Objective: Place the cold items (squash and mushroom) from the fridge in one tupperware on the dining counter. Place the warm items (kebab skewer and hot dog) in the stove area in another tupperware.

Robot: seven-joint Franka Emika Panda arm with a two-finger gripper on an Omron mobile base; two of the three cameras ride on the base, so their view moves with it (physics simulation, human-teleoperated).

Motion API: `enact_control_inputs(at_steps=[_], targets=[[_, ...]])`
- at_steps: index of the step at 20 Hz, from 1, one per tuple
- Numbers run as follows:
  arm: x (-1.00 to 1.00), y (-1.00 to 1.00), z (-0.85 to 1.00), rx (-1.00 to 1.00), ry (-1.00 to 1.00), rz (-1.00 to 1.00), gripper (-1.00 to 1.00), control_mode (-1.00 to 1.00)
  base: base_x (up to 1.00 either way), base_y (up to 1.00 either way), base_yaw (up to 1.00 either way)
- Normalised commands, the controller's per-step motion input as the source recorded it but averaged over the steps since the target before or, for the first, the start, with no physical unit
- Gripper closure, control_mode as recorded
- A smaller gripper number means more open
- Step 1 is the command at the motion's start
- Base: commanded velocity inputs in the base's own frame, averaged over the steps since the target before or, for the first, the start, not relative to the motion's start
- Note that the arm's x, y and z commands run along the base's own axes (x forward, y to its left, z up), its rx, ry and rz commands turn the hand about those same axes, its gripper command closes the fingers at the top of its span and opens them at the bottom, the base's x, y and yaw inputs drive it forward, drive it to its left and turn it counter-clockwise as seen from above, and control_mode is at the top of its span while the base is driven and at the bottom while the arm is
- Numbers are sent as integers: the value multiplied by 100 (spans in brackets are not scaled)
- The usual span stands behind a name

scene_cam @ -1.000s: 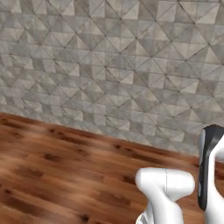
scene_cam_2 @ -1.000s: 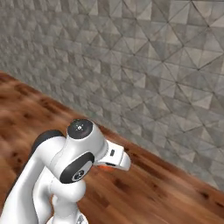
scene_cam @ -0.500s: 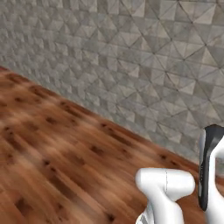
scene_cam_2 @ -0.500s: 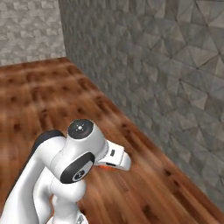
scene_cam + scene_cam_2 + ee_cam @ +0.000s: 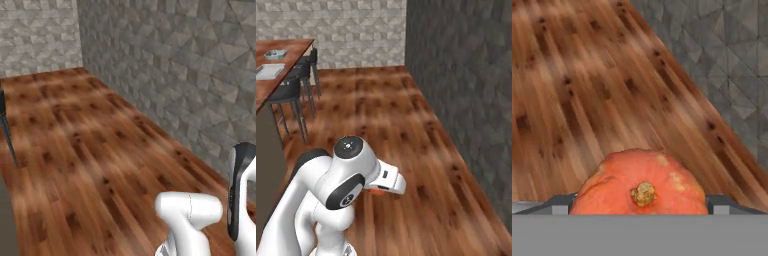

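The orange squash (image 5: 643,185) sits right between the fingers (image 5: 643,202), which stand wide apart and are clamped on its two sides. It is held up over the brown wood floor (image 5: 90,150), close to the grey stone wall (image 5: 190,75). Far off to the left in the right base view, a bench (image 5: 291,50) has a flat box (image 5: 270,70) on top and dark stools (image 5: 287,95) beside it.

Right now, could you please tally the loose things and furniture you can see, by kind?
Squash: 1
Stools: 3
Containers on the counter: 2
Total: 6
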Motion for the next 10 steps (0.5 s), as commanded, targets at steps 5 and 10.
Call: enact_control_inputs(at_steps=[5, 10], targets=[[0, 0, 0, 0, 0, 0, 100, 100, 100, 0, 37], [0, 0, 0, 0, 0, 0, 100, 100, 100, -4, 32]])
